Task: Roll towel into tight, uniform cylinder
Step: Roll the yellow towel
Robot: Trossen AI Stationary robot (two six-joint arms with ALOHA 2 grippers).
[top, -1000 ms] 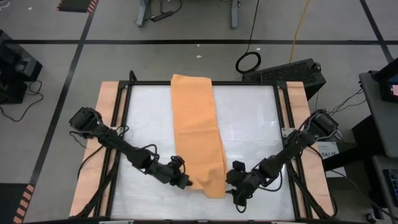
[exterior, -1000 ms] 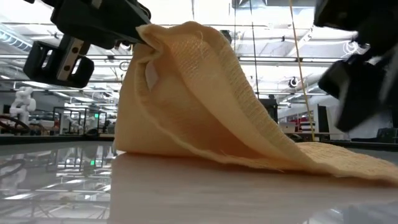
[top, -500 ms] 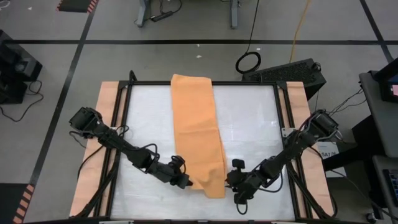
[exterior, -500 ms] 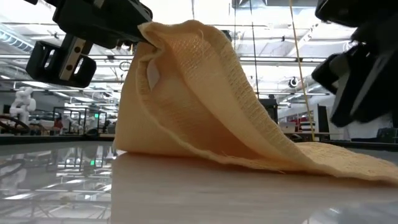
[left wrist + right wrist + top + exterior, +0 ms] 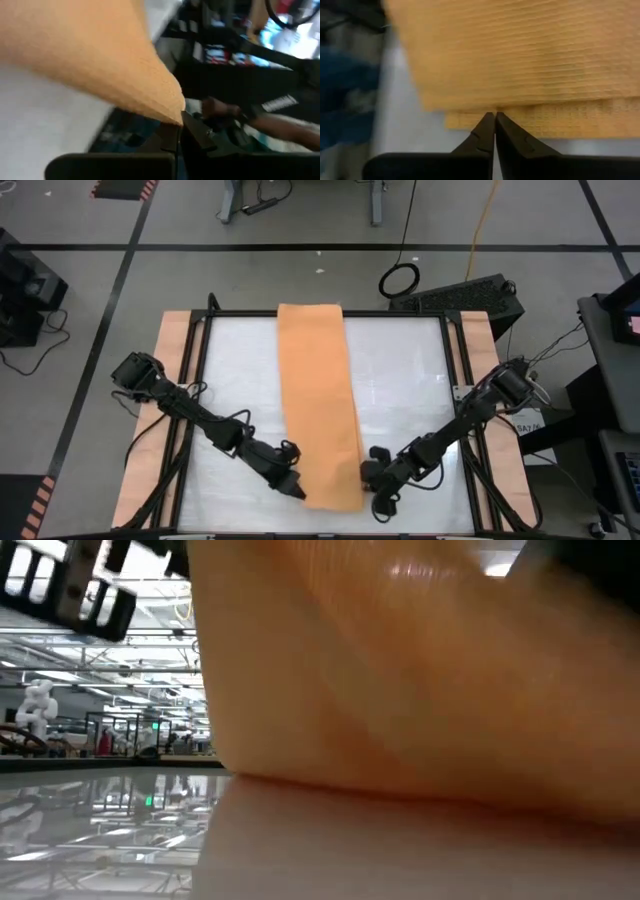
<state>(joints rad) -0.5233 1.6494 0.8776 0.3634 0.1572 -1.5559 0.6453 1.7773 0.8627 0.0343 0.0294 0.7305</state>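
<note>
Nothing else sits on my white surface [image 5: 400, 395]; the towel [image 5: 318, 400] lies alone as a long strip from the far edge down to the near edge, midway between the sides. Beyond the far edge a black wedge-shaped box rests on the floor. My left hand [image 5: 296, 492] pinches the towel's near left corner, lifted. My right hand [image 5: 366, 476] is at the near right corner, fingers pressed together at the cloth's edge; I cannot tell whether they trap it. A second ago the right hand stood apart and spread, and the near end was bunched; now it is drawn flatter.
</note>
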